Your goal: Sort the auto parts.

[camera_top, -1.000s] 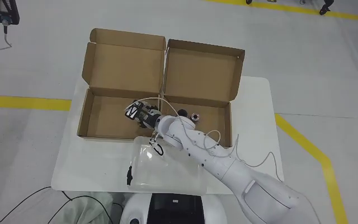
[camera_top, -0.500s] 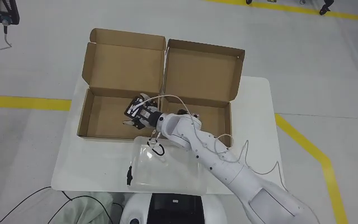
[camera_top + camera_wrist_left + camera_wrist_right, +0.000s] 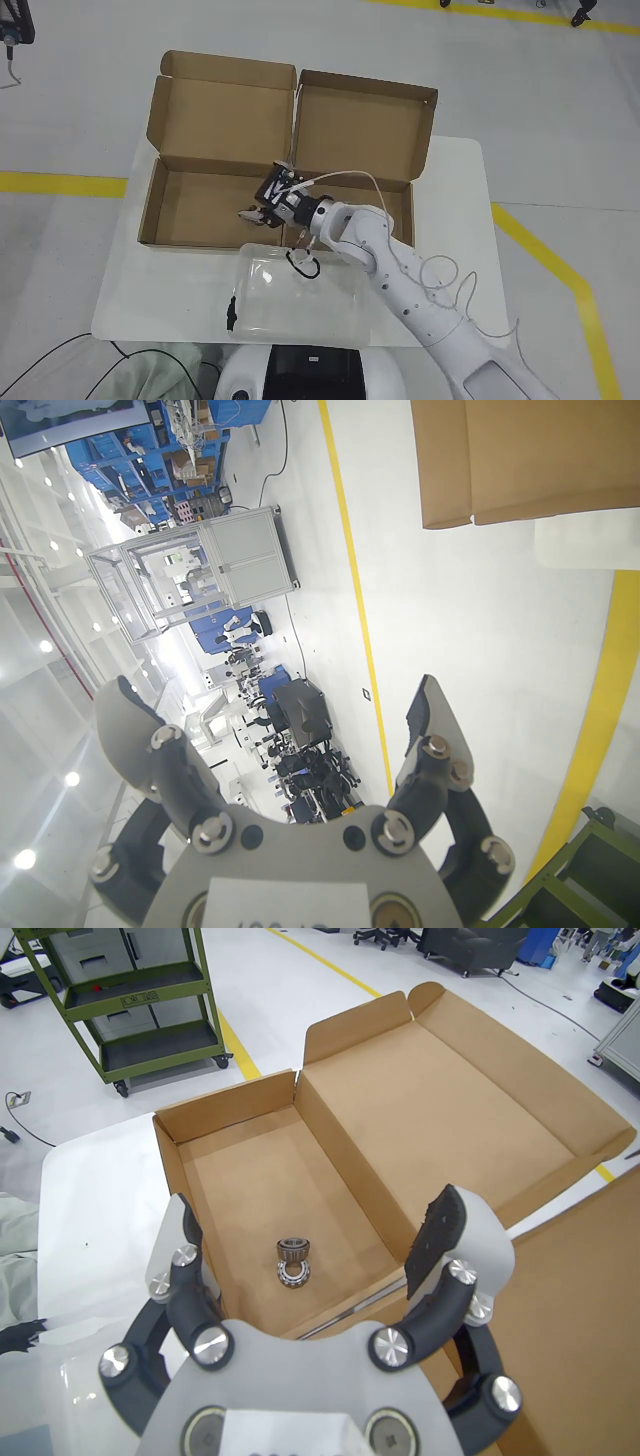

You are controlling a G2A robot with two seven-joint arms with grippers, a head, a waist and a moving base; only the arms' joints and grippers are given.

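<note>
Two bearings (image 3: 294, 1262), one against the other, sit in the left cardboard box (image 3: 240, 1178), just ahead of the right gripper (image 3: 314, 1203), its jaws spread and empty. The left gripper (image 3: 272, 687), also spread, faces the room.

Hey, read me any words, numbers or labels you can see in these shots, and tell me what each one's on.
"LOADING": lettering on a shelf rail of the green cart.
White label on the left gripper: print cut off at the edge, unreadable.
White label on the right gripper: likewise cut off, unreadable.
</note>
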